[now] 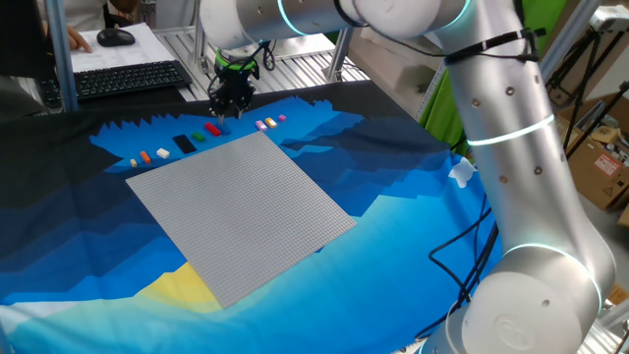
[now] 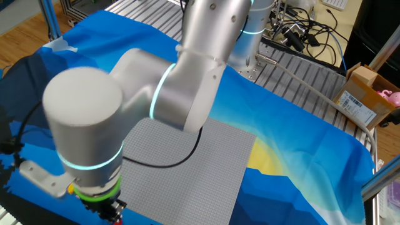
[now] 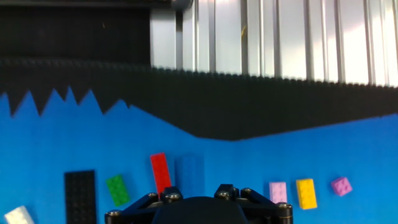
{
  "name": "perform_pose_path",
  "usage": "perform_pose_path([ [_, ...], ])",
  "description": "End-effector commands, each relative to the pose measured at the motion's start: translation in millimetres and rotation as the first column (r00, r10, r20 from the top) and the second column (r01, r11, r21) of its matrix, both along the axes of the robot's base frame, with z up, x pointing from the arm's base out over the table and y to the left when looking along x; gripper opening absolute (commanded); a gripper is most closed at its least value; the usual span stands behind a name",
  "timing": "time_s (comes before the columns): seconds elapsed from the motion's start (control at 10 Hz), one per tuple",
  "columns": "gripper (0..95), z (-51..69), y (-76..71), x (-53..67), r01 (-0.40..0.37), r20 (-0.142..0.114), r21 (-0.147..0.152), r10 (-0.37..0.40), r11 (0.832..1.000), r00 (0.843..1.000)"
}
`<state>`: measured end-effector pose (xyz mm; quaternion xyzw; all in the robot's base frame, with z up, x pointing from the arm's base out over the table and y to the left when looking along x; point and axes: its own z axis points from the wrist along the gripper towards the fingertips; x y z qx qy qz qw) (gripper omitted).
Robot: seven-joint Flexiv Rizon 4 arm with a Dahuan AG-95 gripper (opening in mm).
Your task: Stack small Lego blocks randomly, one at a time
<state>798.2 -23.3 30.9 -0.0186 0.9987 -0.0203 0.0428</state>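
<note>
Step in hand: the arm looks to be reaching for a first pick; I judge nothing is stacked yet, since the large flat grey studded baseplate [image 1: 241,211] lies bare.

Tool: the black two-finger tool [image 1: 231,103] hangs low over the row of bricks at the far edge of the plate. Its fingertips are partly spread apart (nothing shows as gripped).

Task's things: the small Lego blocks sit in a loose row on the blue patterned cloth surface [image 1: 393,211], just beyond the baseplate.

Row in the hand view: a long thin red plastic brick [image 3: 160,172], a blue brick [image 3: 190,173] just beside it that nearly melts into the cloth, a small green studded brick [image 3: 117,189], a long black studded piece [image 3: 81,196], a white brick [image 3: 18,216] at the left edge, and to the right a pink brick [image 3: 278,191], a yellow brick [image 3: 306,193] and a small purple brick [image 3: 341,185].

Likely target: the red or blue one, as both lie straight ahead of the tool's body.

Next move calls for: centring over one brick alone, fingers across its narrow sides, then a straight descent; red and blue lie so near each other that a stray finger could nudge the neighbour.
</note>
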Motion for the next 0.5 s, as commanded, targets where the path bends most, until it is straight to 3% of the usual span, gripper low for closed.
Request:
perform_pose_path([
  [0.1,38.0,1.1,0.3,-4.1,-0.001,0.006,0.003,0.001,1.000,1.000],
  [0.5,38.0,1.6,1.6,-4.6,0.001,-0.001,0.007,-0.001,1.000,1.000],
])
